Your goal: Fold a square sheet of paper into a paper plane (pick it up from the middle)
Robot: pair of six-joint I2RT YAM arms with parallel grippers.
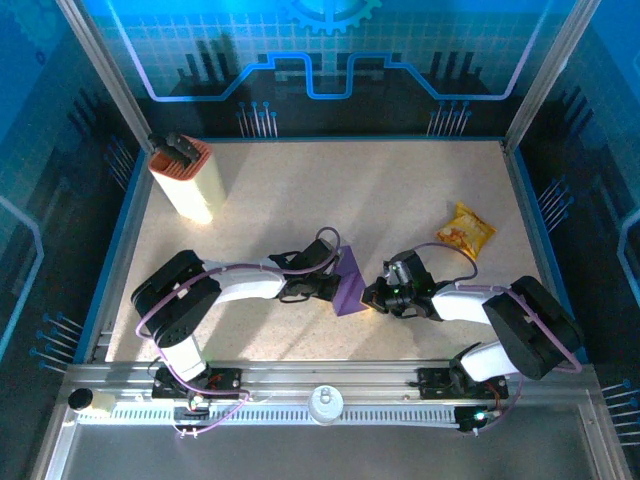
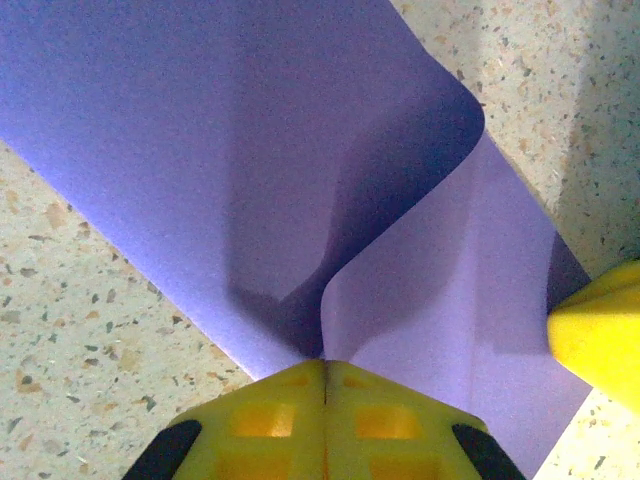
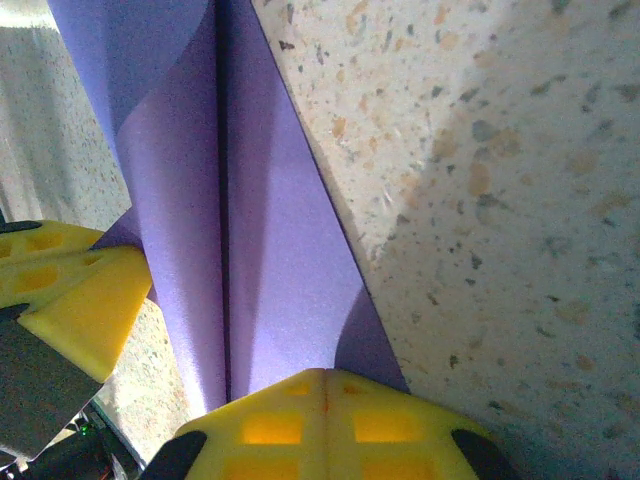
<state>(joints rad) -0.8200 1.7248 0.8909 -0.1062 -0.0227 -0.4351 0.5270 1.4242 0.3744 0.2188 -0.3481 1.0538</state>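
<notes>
The square sheet of purple paper [image 1: 350,283] lies at the table's middle, between the two arms. In the left wrist view the paper [image 2: 250,150] curls over on itself in a loose fold, and my left gripper [image 2: 325,365] is shut on its near edge. My right gripper [image 3: 325,375] is shut on the opposite edge, where the paper [image 3: 270,250] shows a straight centre crease. From above, the left gripper [image 1: 335,287] and right gripper [image 1: 372,297] sit close on either side of the sheet. Each wrist view shows the other gripper's yellow fingers [image 2: 600,335] [image 3: 70,290].
A tall cream-and-orange box [image 1: 185,180] lies at the back left. A yellow-orange snack packet [image 1: 467,232] sits at the right, beyond the right arm. Blue walls [image 1: 118,240] border the speckled table [image 1: 330,190]; a metal rail [image 1: 330,400] runs along the near edge.
</notes>
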